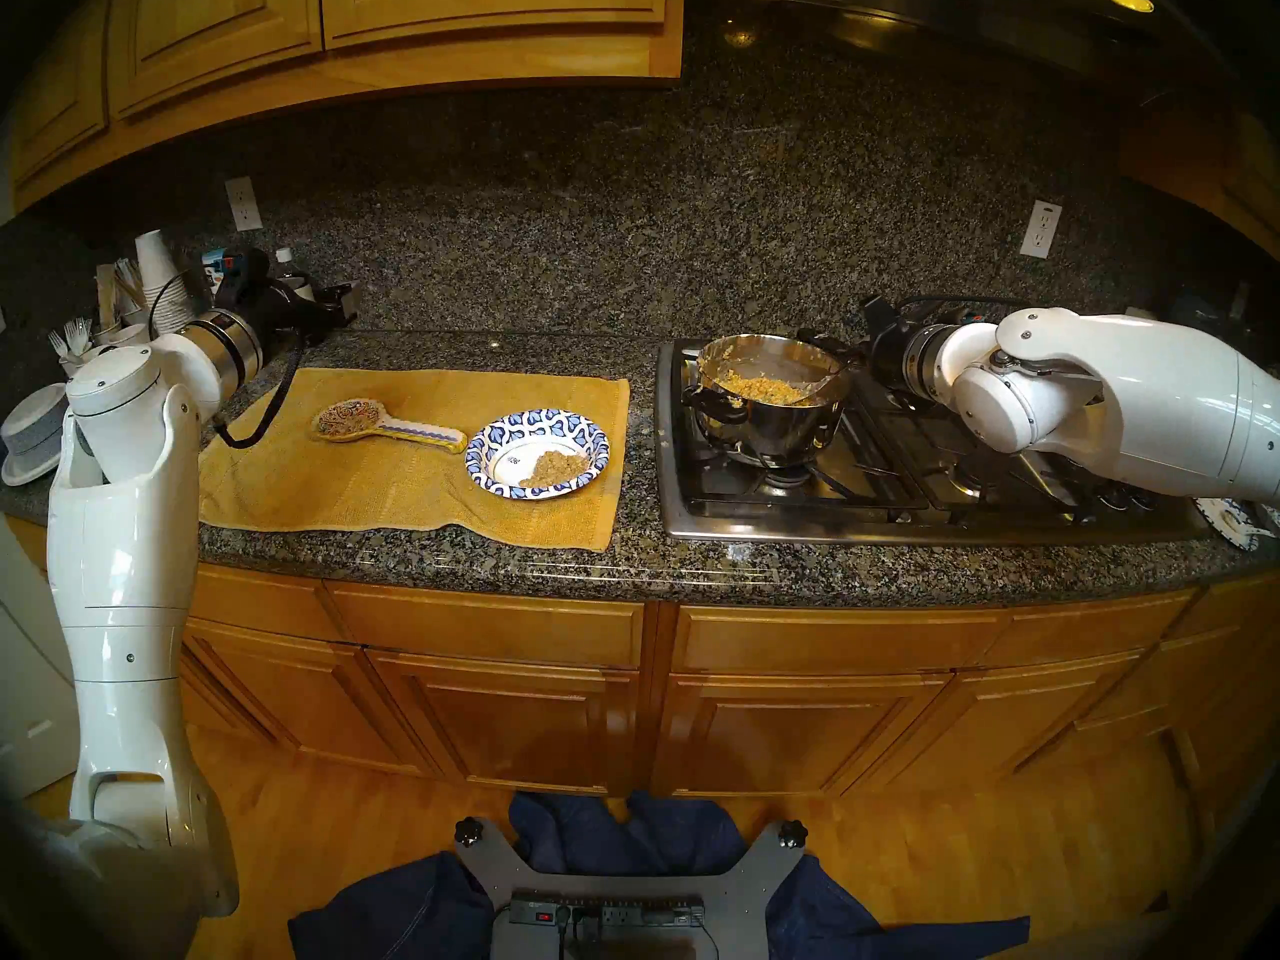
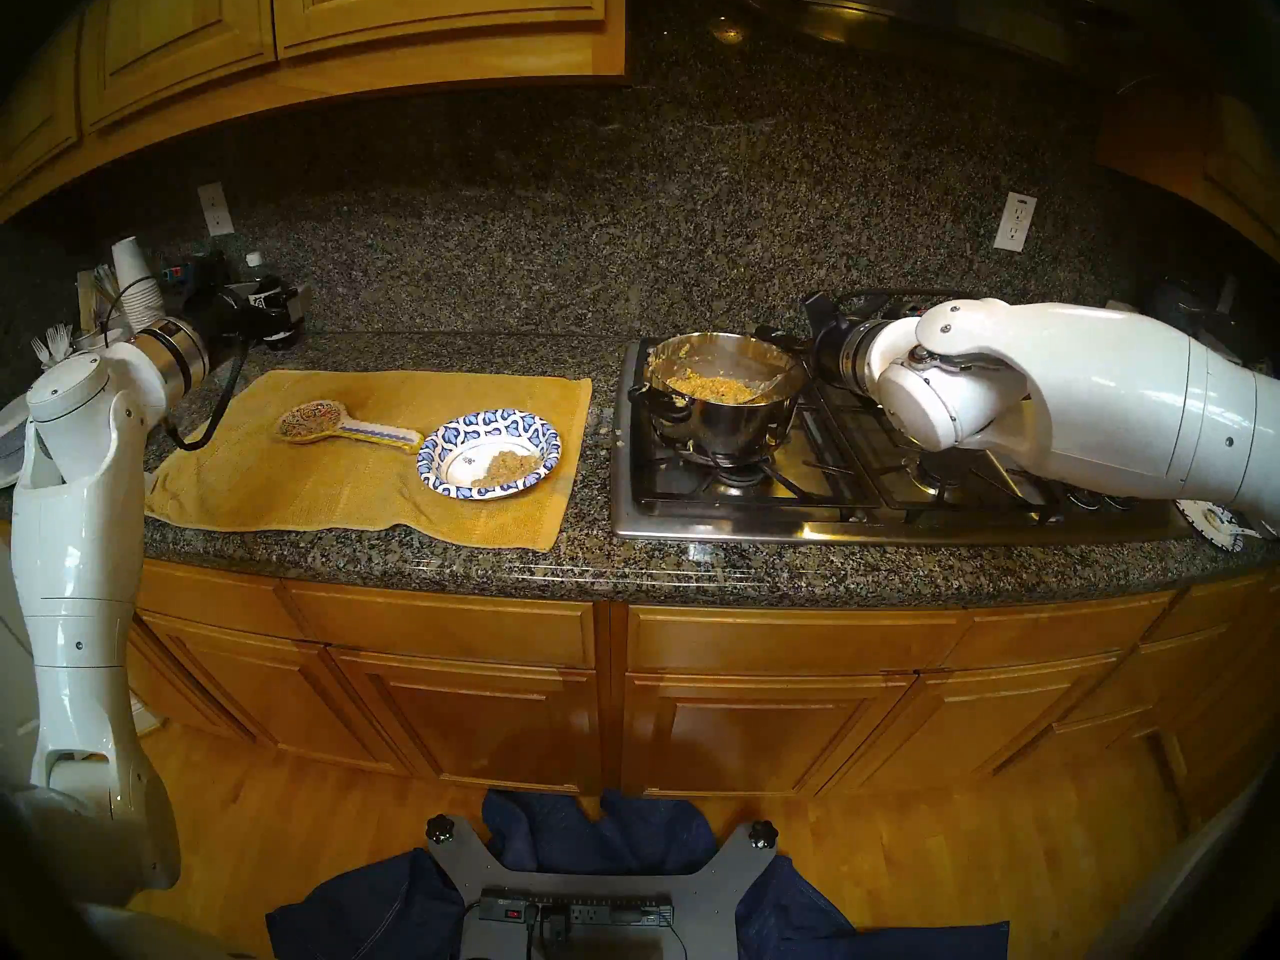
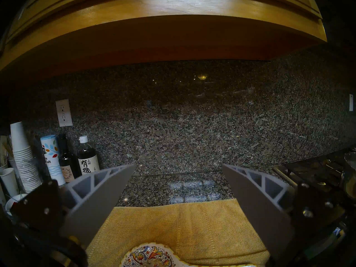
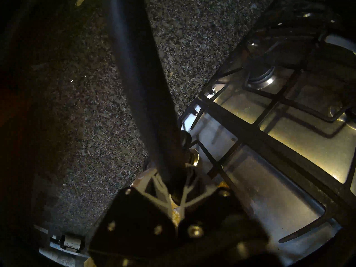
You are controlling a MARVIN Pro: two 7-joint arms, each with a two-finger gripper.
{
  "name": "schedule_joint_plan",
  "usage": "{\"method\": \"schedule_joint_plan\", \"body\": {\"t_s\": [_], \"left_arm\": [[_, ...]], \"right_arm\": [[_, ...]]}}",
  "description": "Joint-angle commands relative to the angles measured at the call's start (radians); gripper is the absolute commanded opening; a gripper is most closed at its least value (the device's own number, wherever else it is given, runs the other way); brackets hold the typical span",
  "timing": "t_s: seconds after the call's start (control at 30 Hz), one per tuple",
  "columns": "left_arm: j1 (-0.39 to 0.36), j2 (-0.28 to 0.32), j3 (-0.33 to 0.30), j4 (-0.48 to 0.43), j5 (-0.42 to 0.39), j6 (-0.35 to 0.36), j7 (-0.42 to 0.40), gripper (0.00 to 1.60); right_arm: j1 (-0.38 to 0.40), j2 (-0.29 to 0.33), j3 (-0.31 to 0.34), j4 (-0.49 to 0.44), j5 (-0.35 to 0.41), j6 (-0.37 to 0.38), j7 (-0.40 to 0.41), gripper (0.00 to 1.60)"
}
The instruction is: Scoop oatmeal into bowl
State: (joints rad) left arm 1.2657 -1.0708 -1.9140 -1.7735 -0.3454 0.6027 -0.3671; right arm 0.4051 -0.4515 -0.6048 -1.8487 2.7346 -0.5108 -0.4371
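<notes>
Right claw [image 4: 176, 185], nearest the wrist camera, is clamped tight on a dark ladle handle [image 4: 138, 72] whose scoop end sits in the steel pot [image 1: 772, 411] on the stove [image 1: 900, 494]. Left claw [image 3: 178, 169] stands wide open, empty, over the yellow towel [image 1: 415, 467]. Oatmeal [image 1: 554, 468] lies in the blue-patterned bowl [image 1: 485, 453] on that towel, beside a painted spoon rest [image 1: 388, 429]; more remains in the pot.

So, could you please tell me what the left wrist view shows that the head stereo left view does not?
Only the left wrist view shows the left gripper open and the sauce bottle's label. Only the head view shows the bowl holding oatmeal. Both show the yellow towel and the painted spoon rest.
</notes>
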Motion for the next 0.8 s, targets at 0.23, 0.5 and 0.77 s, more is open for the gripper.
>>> {"method": "schedule_joint_plan", "body": {"t_s": [0.23,0.5,0.77], "left_arm": [[-0.032,0.008,-0.005,-0.027,-0.004,-0.016,-0.002,1.60],[-0.032,0.008,-0.005,-0.027,-0.004,-0.016,-0.001,1.60],[-0.032,0.009,-0.004,-0.027,-0.005,-0.016,-0.001,1.60]], "right_arm": [[0.055,0.043,0.060,0.017,0.038,0.022,0.051,0.00],[0.062,0.043,0.078,0.035,0.073,0.024,0.063,0.00],[0.067,0.036,0.093,0.038,0.089,0.022,0.077,0.00]]}}
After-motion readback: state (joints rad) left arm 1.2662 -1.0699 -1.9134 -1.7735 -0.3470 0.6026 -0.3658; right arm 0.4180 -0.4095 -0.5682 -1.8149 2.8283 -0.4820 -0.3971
